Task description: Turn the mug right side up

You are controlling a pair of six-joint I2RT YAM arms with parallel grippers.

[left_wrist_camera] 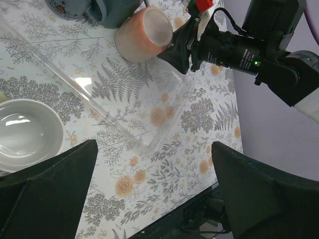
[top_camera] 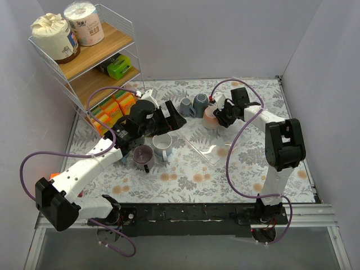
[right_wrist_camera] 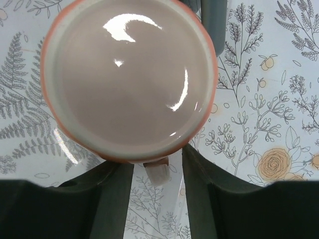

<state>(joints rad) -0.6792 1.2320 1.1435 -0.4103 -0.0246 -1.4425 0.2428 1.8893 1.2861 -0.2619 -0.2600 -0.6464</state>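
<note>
Closest in, the purple mug [top_camera: 142, 156] and the white mug [top_camera: 163, 143] stand mouth up. Above them hangs the left gripper [left_wrist_camera: 154, 149], with its jaws spread wide and nothing in them.

Farther back is the pink mug [right_wrist_camera: 129, 79], at the far end of the clear tray [top_camera: 211, 149]. Its mouth faces up. The right gripper [right_wrist_camera: 158, 164] has one finger on each side of the handle [right_wrist_camera: 158, 175]. Small gaps show, so it is not squeezing.

The job looks nearly done. A good finish would be to check the mug sits flat, open a bit more, then back straight away without bumping the handle. Behind are two grey mugs [top_camera: 194, 105].
</note>
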